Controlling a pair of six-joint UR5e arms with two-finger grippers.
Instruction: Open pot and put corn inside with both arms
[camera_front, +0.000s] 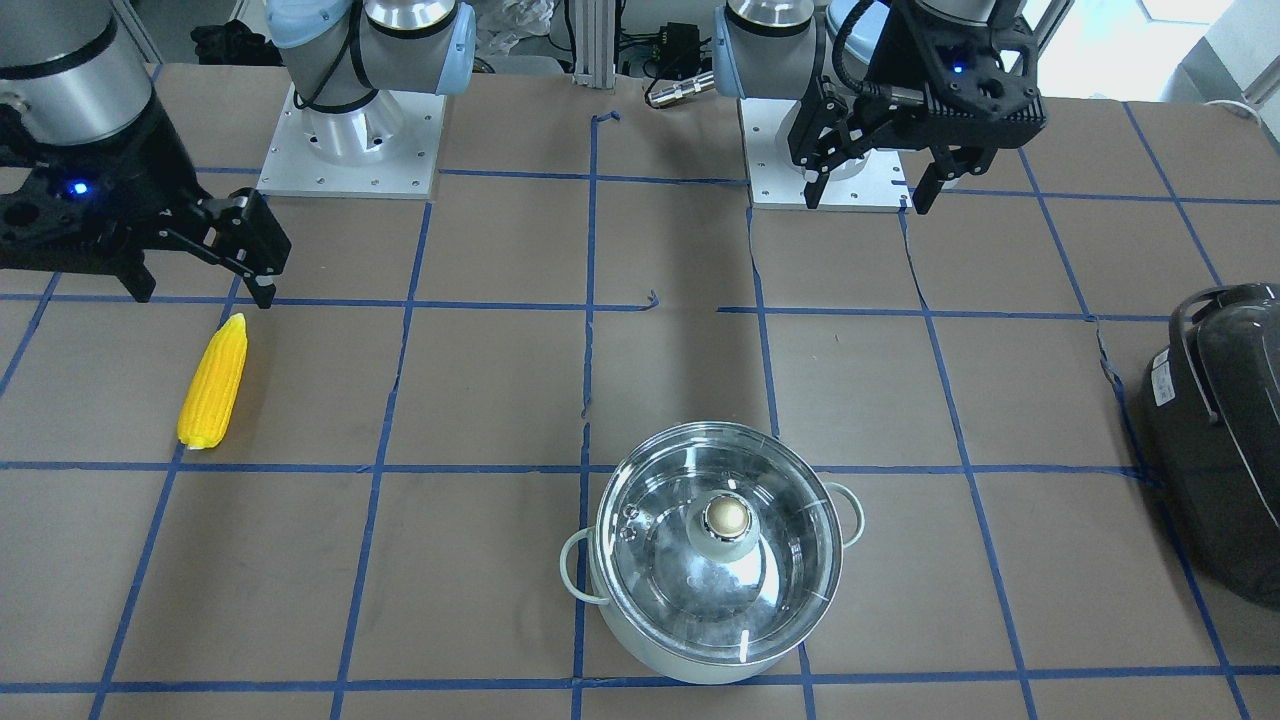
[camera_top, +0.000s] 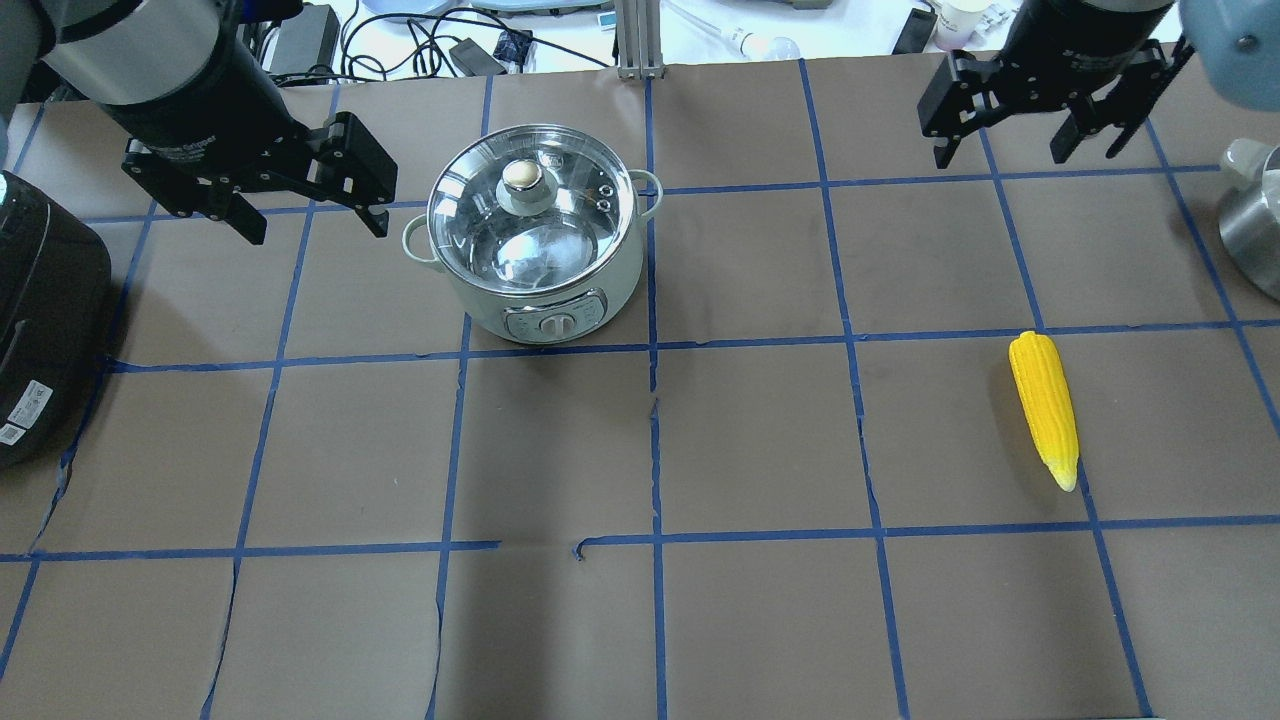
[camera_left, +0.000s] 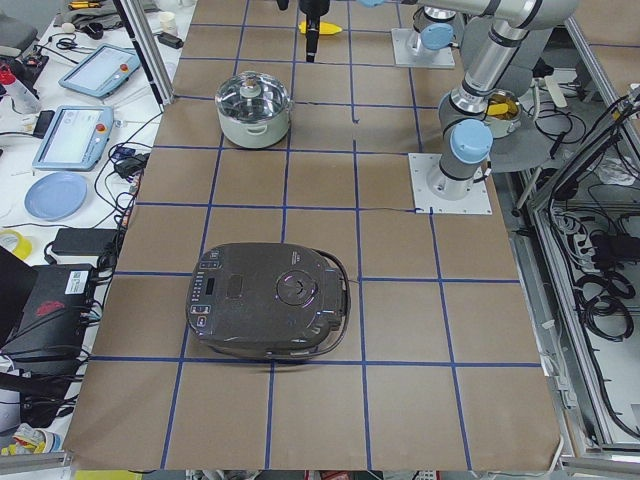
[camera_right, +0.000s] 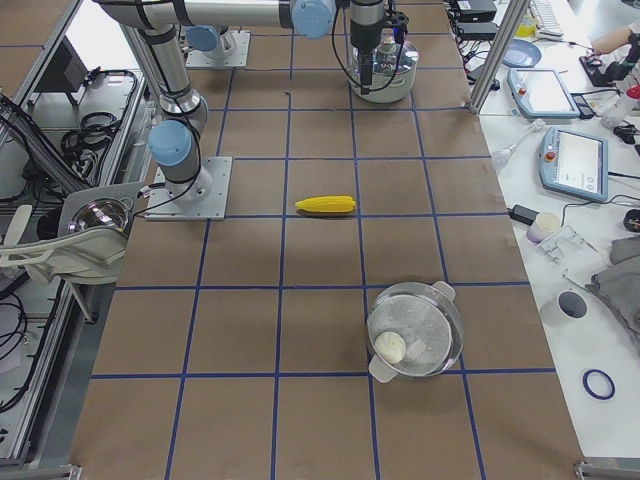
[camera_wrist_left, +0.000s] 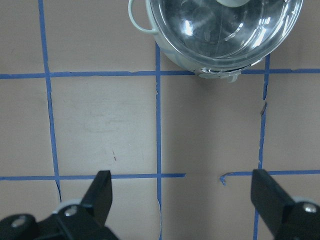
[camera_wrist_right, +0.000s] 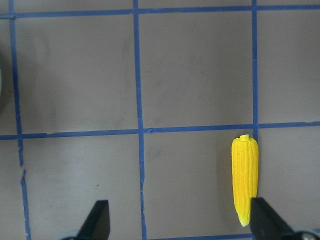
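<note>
Left gripper (camera_top: 315, 230): wide open, held nothing, hung in the air beside the pot.
Right gripper (camera_top: 1000, 158): wide open, held nothing, hung in the air near the corn, not touching it.
Pot (camera_top: 620, 280): round, pale mint-white outside, shiny inside; stood on the table's (camera_top: 760, 620) left half.
Lid (camera_top: 560, 230): clear glass with a gold knob (camera_top: 522, 175); sat on the pot.
Corn (camera_top: 1043, 405): bright yellow, rows of kernels, pointed tip toward the robot; lay flat on the right half, far from the pot.
</note>
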